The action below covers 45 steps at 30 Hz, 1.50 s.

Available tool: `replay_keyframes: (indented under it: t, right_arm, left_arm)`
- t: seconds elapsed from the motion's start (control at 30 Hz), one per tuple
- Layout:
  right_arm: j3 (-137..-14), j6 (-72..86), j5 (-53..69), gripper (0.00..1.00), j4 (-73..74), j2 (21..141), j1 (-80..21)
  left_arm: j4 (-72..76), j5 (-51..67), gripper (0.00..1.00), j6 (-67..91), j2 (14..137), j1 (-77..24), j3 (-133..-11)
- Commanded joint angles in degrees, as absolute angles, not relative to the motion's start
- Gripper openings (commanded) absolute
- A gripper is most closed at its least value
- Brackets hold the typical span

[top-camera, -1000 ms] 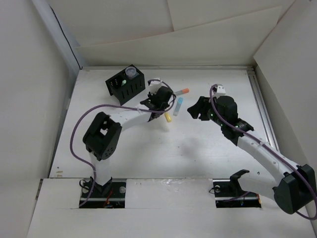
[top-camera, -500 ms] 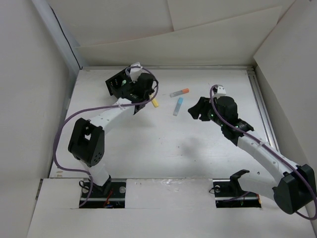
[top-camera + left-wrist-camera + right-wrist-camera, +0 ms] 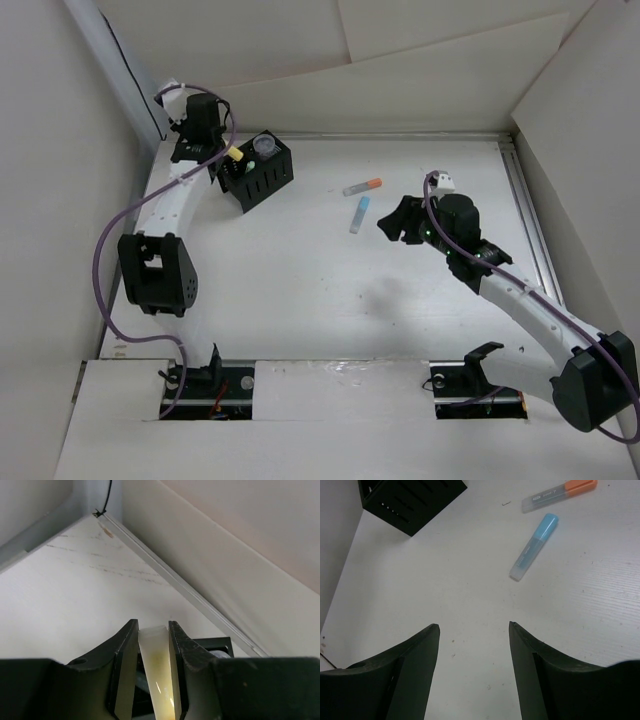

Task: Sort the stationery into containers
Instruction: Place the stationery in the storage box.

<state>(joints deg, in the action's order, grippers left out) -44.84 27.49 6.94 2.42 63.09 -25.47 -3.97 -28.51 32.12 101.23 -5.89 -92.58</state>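
Overhead, the left hand (image 3: pixel 203 128) hangs in the counter's (image 3: pixel 300 300) far-left corner, clamping the yellow stick (image 3: pixel 236 154) at the edge of the black organiser (image 3: pixel 262 178), which holds a pale roll (image 3: pixel 264 145). Only its wrist camera shows the stick running lengthwise between both fingers (image 3: pixel 125 670). The right hand (image 3: pixel 474 626) gapes wide and empty near the light blue stick (image 3: pixel 533 546), lying diagonally, and the grey stick (image 3: pixel 559 495), orange tip rightward, its print too small to read.

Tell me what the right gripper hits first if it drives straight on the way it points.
Probably bare table; the light blue marker lies ahead, slightly right of where the right gripper aims. Depth is unclear.
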Motion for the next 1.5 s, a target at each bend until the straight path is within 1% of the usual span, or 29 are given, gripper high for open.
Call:
replay_keyframes:
  t: [0.0,0.23,0.6,0.87,1.17,1.47]
  right_arm:
    - [-44.8,27.4,7.8,0.64,-0.9,62.6,-25.0]
    - [-44.3,27.4,8.3,0.64,-1.4,62.6,-25.0]
    - [-44.3,27.4,8.3,0.64,-1.9,62.6,-25.0]
    - [-44.3,27.4,8.3,0.64,-2.5,63.1,-25.6]
    - [-44.3,27.4,8.9,0.64,-3.0,63.6,-25.6]
    - [-43.8,27.4,8.9,0.64,-3.6,64.2,-25.6]
  left_arm:
    - [-6.2,-32.2,0.06,28.0,103.8,-6.0,-96.0]
    - [-4.8,-38.2,0.06,24.5,108.7,-6.0,-99.7]
    - [-4.1,-41.2,0.07,21.4,114.3,-6.0,-104.4]
    - [1.9,-46.7,0.07,16.0,115.5,-8.3,-103.2]
    - [3.9,-47.2,0.07,14.2,117.8,-8.9,-103.8]
    - [8.3,-50.9,0.07,10.1,118.3,-11.2,-102.0]
